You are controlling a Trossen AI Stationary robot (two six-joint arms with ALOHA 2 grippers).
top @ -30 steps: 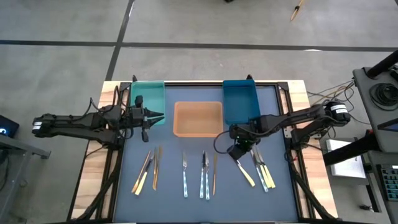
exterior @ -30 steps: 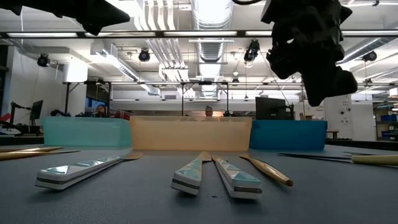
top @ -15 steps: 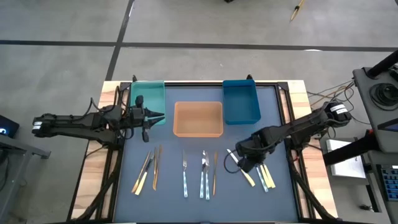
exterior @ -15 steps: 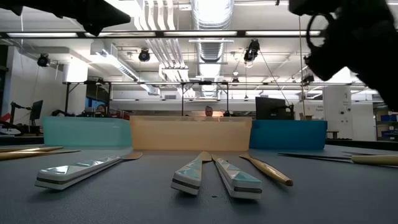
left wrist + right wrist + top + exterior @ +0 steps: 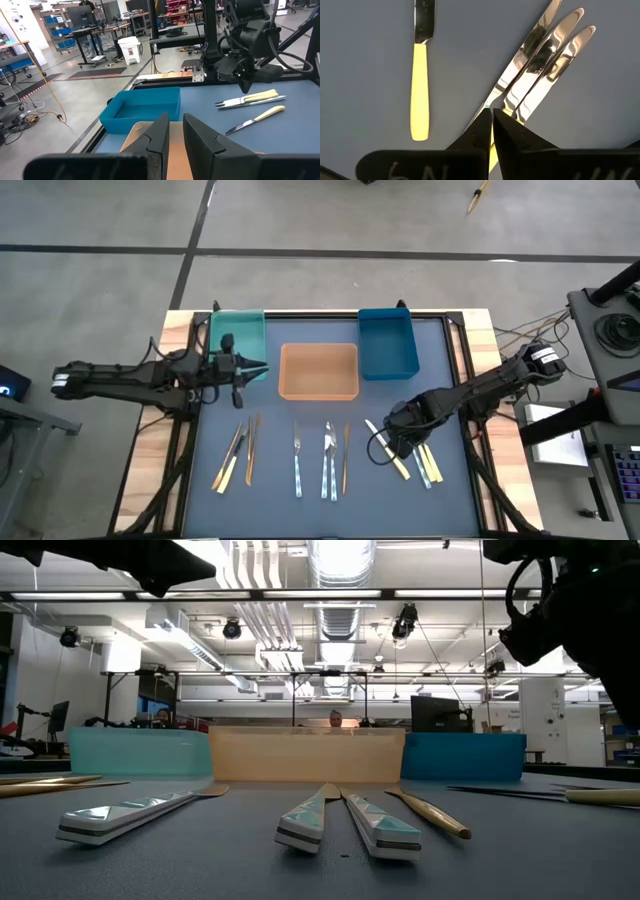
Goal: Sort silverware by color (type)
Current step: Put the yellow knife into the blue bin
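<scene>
Dark blue matting [image 5: 270, 500] is strewn with silverware [image 5: 327, 460]; the right gripper [image 5: 398, 442], fingers pressed together, is held empty over yellow-handled knives [image 5: 418, 458], while the left gripper [image 5: 258, 366], barely parted, is poised empty beside the teal bin [image 5: 237, 335].

We list: grey concrete floor [image 5: 330, 220] crossed by dark lines; ceiling strip lights [image 5: 330, 595] and ducts; white bin [image 5: 131, 49]; desks with monitors [image 5: 82, 17]; a seated person [image 5: 336, 719] behind our surface [image 5: 440, 500].
</scene>
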